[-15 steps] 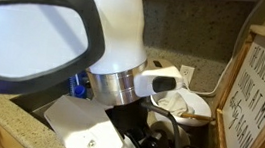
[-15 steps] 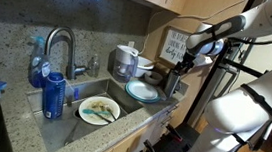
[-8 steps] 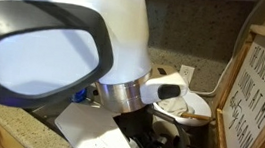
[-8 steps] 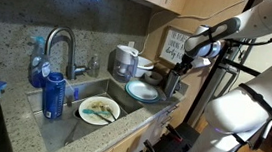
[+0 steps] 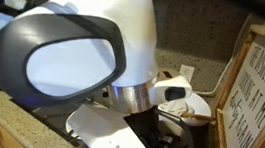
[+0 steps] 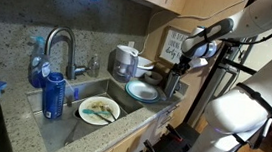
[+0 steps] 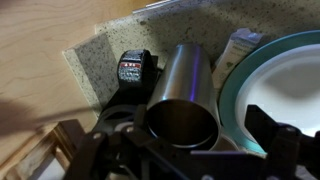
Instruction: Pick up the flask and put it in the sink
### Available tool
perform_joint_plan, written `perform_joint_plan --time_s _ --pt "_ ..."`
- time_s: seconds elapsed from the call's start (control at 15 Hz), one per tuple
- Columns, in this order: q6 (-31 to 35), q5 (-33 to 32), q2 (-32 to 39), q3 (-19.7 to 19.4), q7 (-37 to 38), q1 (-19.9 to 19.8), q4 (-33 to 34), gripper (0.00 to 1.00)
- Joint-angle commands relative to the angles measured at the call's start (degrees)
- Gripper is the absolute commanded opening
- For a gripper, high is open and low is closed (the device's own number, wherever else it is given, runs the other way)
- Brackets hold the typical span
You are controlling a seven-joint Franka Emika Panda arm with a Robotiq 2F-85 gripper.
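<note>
The gripper is being held directly above the flask in the wrist view, with its jaws spread wide on either side of the flask's open mouth and nothing being grasped. The steel flask is being carried upright by the counter, not by the gripper; whether the fingers are touching its wall cannot be told. Just beside the flask, a teal-rimmed white plate is being shown on one side and a small black watch on the other, near the counter's corner. In an exterior view, the gripper is being poised over the flask at the counter's end, next to the stacked plates. Farther along, the sink is being occupied by a soiled plate and a tall blue can, with the faucet behind them. In an exterior view, most of the picture is being blocked by the white arm, and a framed sign is being shown beyond it.
</note>
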Motion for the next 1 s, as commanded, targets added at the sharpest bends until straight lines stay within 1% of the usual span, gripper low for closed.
perform_joint_plan --time_s 0.0,0.33,0.93 --pt "1.02 1.12 2.37 0.57 -0.15 0.56 1.93 1.00" --pt "1.59 1.94 4.43 0.69 -0.39 1.45 3.31 1.00" --pt "3.55 7.15 8.68 0.79 -1.74 2.81 4.60 1.00"
